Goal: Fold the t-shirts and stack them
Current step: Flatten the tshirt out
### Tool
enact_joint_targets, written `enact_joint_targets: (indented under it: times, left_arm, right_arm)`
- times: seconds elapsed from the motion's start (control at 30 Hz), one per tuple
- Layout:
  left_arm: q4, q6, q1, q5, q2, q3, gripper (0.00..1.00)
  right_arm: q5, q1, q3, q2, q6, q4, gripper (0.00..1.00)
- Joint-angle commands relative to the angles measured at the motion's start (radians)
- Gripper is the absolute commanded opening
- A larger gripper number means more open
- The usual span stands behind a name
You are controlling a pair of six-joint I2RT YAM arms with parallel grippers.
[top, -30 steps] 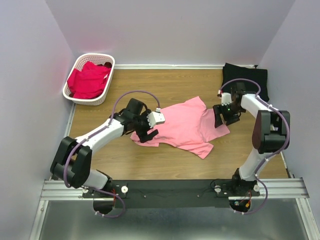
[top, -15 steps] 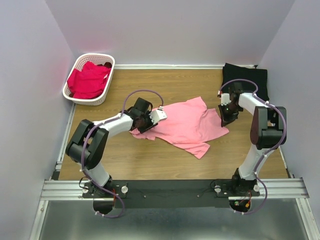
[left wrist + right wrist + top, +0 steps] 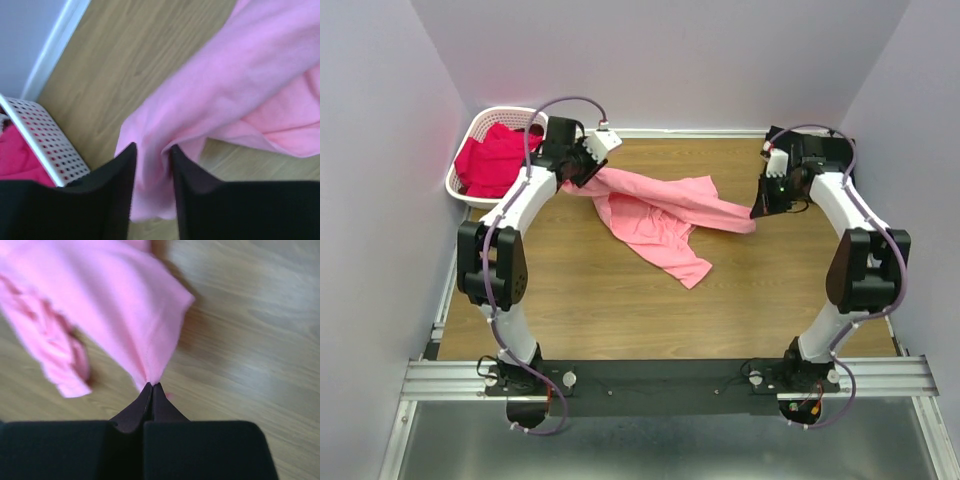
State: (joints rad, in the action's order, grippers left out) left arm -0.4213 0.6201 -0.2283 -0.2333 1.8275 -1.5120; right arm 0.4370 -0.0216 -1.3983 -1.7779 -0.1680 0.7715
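– Wood table [image 3: 570,300], lilac walls. What do we have nearest?
– Pink t-shirt [image 3: 655,215]. Its loose end trails on the boards mid-table, and the rest is strung up between both arms. A second back we had it lying flat in the centre.
– Grips?
– Left gripper [image 3: 578,170] pinches a bunched edge between its fingers. Right gripper [image 3: 761,207] has its tips pressed together on a corner. Both stood wide before, low beside the cloth. Now we log them swung out toward the far side with the cloth stretched between them.
– Containers?
– White basket [image 3: 520,192], far left corner, holds crumpled red t-shirts [image 3: 495,160], same as earlier. Black t-shirt [image 3: 842,150] lies far right on the table, behind the right arm.
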Motion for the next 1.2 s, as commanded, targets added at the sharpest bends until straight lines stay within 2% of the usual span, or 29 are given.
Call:
enact_joint_targets:
  times: [0.0,0.1,0.17,0.2,0.23,0.27,0.33,0.37,0.4,0.47,0.5,0.53,0.67,0.7,0.83,1.07,1.17]
  left_arm:
    - [-0.106,0.047,0.004,-0.174,-0.034,-0.05,0.51]
    - [-0.059,0.024,-0.072,-0.294,-0.125,0.027,0.62]
    - [-0.025,-0.011,-0.15,-0.333,-0.187,0.112,0.66]
    - [0.031,-0.04,-0.17,-0.36,-0.213,0.146,0.67]
    - [0.065,-0.069,-0.189,-0.432,-0.238,0.182,0.72]
    - [0.102,-0.151,-0.207,-0.473,-0.285,0.212,0.73]
    - [0.269,-0.258,-0.236,-0.592,-0.336,0.323,0.79]
    - [0.338,-0.322,-0.243,-0.615,-0.393,0.361,0.86]
    - [0.486,-0.432,-0.261,-0.626,-0.421,0.434,0.97]
    - [0.655,-0.528,-0.288,-0.588,-0.508,0.522,0.98]
    - [0.683,-0.54,-0.313,-0.542,-0.531,0.541,0.98]
    - [0.705,-0.551,-0.347,-0.464,-0.548,0.553,0.98]
    - [0.713,-0.588,-0.413,-0.324,-0.556,0.543,0.98]
    - [0.714,-0.588,-0.427,-0.263,-0.557,0.535,0.98]
    - [0.696,-0.545,-0.477,-0.201,-0.534,0.513,0.98]
    - [0.659,-0.507,-0.49,-0.13,-0.491,0.503,0.98]
    - [0.632,-0.484,-0.49,-0.089,-0.494,0.507,0.95]
  right_arm:
    - [0.227,-0.008,0.008,0.069,0.031,0.046,0.01]
    - [0.343,-0.006,0.061,0.107,0.044,0.051,0.01]
    - [0.462,-0.006,0.09,0.143,0.061,0.049,0.0]
    - [0.503,-0.003,0.111,0.158,0.067,0.045,0.01]
    - [0.581,0.0,0.122,0.169,0.076,0.038,0.01]
    - [0.615,0.006,0.131,0.19,0.108,0.026,0.01]
    - [0.658,0.018,0.157,0.215,0.174,-0.066,0.01]
    - [0.675,0.02,0.165,0.238,0.277,-0.108,0.0]
    - [0.661,0.047,0.174,0.247,0.323,-0.195,0.01]
    - [0.64,0.069,0.186,0.277,0.462,-0.292,0.0]
    - [0.629,0.083,0.189,0.282,0.507,-0.378,0.01]
    - [0.606,0.115,0.191,0.284,0.55,-0.417,0.01]
    - [0.511,0.216,0.173,0.281,0.724,-0.529,0.0]
    - [0.491,0.254,0.168,0.276,0.746,-0.556,0.0]
    - [0.448,0.327,0.128,0.246,0.812,-0.595,0.01]
    - [0.465,0.379,0.035,0.216,0.849,-0.629,0.01]
    - [0.477,0.381,0.016,0.221,0.848,-0.632,0.01]
